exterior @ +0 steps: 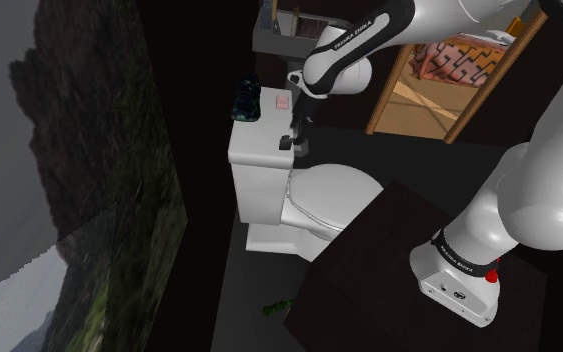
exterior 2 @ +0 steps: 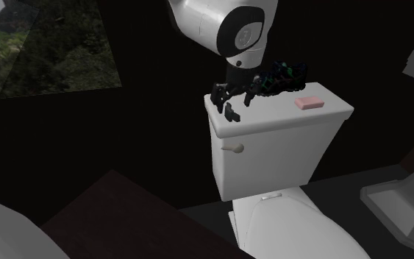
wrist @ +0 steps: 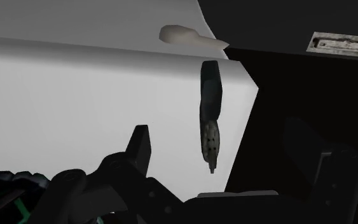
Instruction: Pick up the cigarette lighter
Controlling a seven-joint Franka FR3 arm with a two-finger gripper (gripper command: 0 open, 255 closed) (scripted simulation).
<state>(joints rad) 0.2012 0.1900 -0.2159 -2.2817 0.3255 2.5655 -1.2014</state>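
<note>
the arm reaches across to the toilet, and its black gripper [exterior 2: 234,97] hangs just over the white tank lid [exterior 2: 330,112], at the end of the tank above the flush handle [exterior 2: 232,147]. from the wrist view the two fingers stand well apart with nothing clasped between them. the left finger [wrist: 140,147] sits over the white lid and the other is a dim shape over the dark beyond the tank's edge.

the cigarette lighter [wrist: 210,118] is a slim dark thing lying flat on the lid, close to the lid's edge on the handle side. it lies in the gap ahead of the open fingers, and neither finger touches it. in the second exterior view it shows as a small dark sliver just below the gripper, right above the flush handle.

further along the lid there is a pink bar of soap [exterior 2: 309,103]. behind that, near the back of the tank, sits a dark tangled object [exterior 2: 282,77] with bits of green and blue in it; i can't tell what it is.

below the tank is the white toilet bowl [exterior: 324,200] with its lid down. the robot's dark box stand [exterior: 369,270] sits just beside the bowl. a small green object [exterior: 274,310] lies on the floor near the stand. on the shoulder view's left stands a wall panel [exterior: 99,200] with a landscape picture, with a black area around it.
</note>
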